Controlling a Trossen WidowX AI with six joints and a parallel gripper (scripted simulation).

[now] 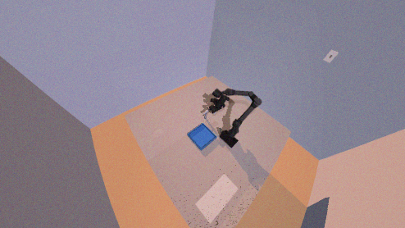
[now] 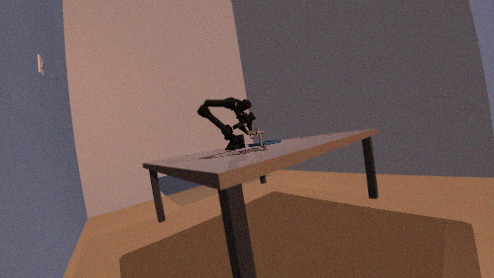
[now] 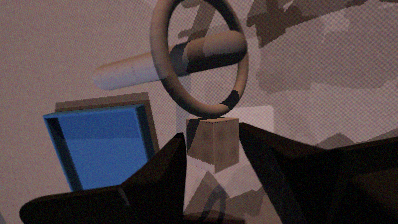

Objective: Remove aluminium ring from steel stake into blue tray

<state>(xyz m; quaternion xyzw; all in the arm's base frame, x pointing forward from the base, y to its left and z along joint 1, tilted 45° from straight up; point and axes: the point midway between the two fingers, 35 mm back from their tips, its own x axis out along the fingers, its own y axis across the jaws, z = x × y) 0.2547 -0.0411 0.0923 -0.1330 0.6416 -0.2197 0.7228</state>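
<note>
Toward the surface's upper corner in the top view, the ring is held by its tab
Between part-open fingers of the hand, the tab is gripped; beyond them, the hoop is crossed by the bar

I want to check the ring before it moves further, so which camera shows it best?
The wrist view: the ring appears large there, with the bar passing visually through its opening. The top and exterior views show only a tiny pale shape near the gripper.
</note>
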